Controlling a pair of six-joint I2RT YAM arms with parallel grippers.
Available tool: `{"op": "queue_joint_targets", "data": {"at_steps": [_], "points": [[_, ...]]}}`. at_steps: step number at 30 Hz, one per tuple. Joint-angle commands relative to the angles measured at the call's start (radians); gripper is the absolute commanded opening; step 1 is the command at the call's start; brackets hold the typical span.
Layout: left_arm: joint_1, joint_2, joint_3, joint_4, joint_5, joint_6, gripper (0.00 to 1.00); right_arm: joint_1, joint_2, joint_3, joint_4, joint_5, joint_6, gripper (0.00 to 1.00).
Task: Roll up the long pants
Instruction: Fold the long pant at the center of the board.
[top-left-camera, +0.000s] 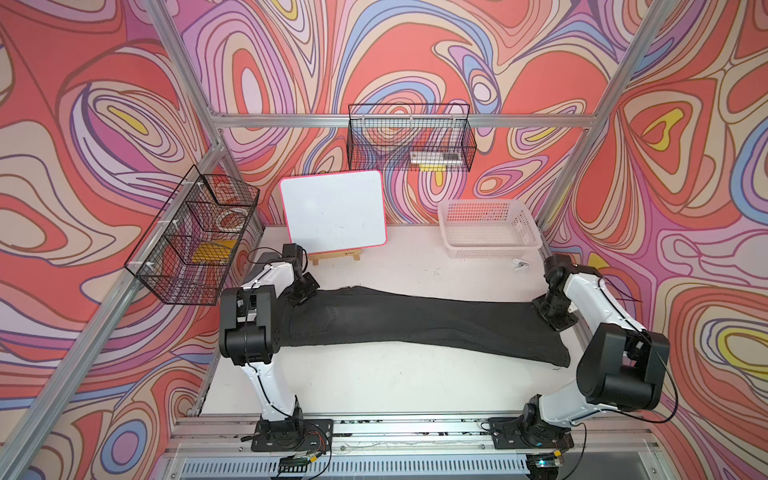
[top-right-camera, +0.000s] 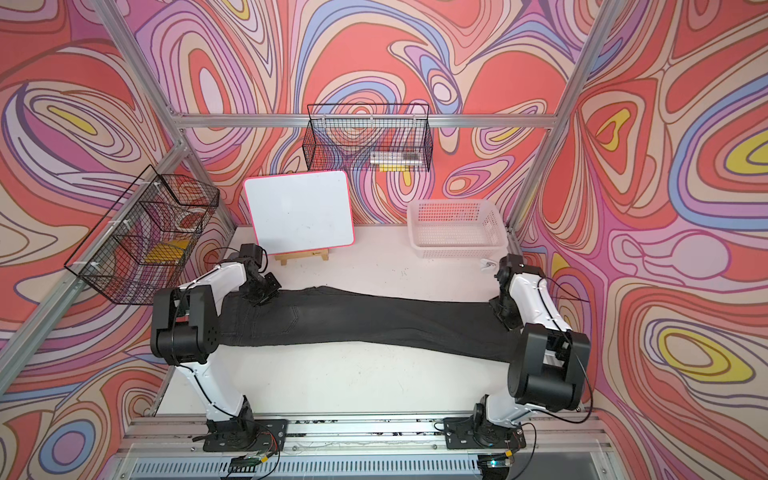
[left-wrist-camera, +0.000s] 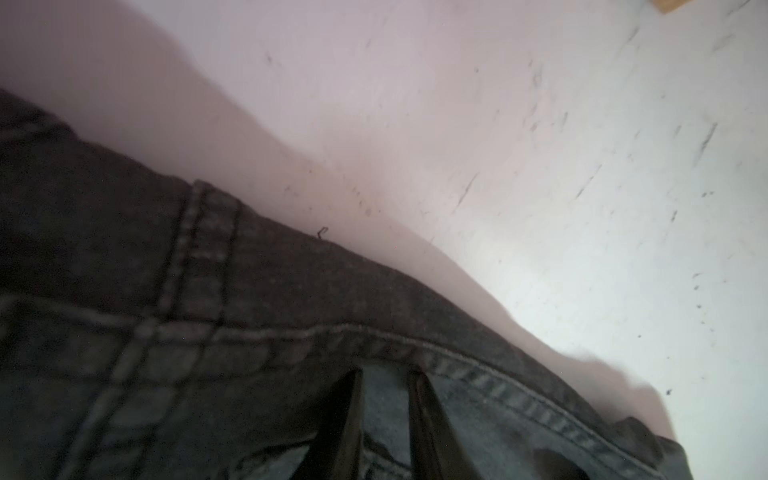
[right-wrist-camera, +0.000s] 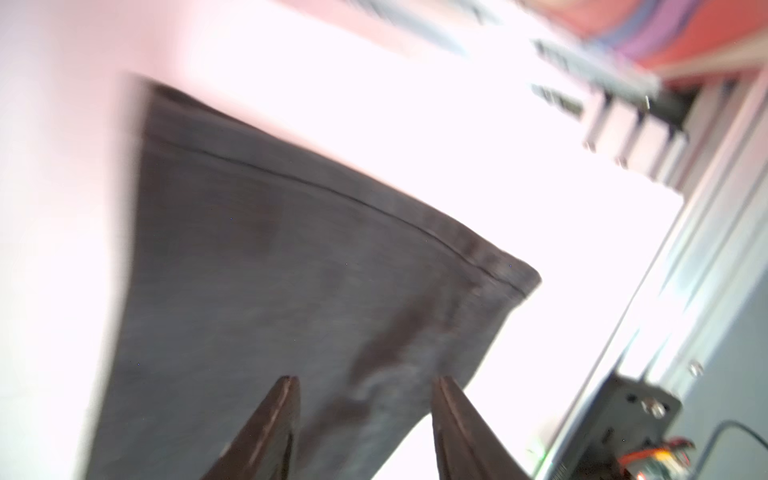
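White surface (top-left-camera: 374, 382) carries the charcoal long pants (top-left-camera: 415, 322) stretched flat across it, and I see the left hand (left-wrist-camera: 386, 374) part open just over the stitched waist while the right hand (right-wrist-camera: 365, 380) hangs spread over the hem.

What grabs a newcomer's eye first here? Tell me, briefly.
The loud swirl-patterned walls in red, pink and purple surround everything. Against them, the long pants lie flat and dark across the white table, with the left gripper at the waistband end and the right gripper, jaws apart, over the hem end. Behind stand a whiteboard and a white basket.
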Motion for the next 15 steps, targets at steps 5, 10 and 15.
{"op": "queue_joint_targets", "data": {"at_steps": [5, 10, 15], "points": [[0.009, 0.023, 0.031, -0.052, -0.027, 0.025, 0.25, 0.266, 0.14, -0.022, 0.1, -0.08, 0.064, 0.53], [0.01, 0.035, 0.047, -0.087, -0.056, 0.055, 0.26, 0.254, 0.115, -0.184, 0.172, -0.069, 0.119, 0.52], [0.01, 0.045, 0.067, -0.116, -0.084, 0.089, 0.27, 0.148, 0.132, -0.239, 0.23, -0.057, 0.072, 0.53]]}}
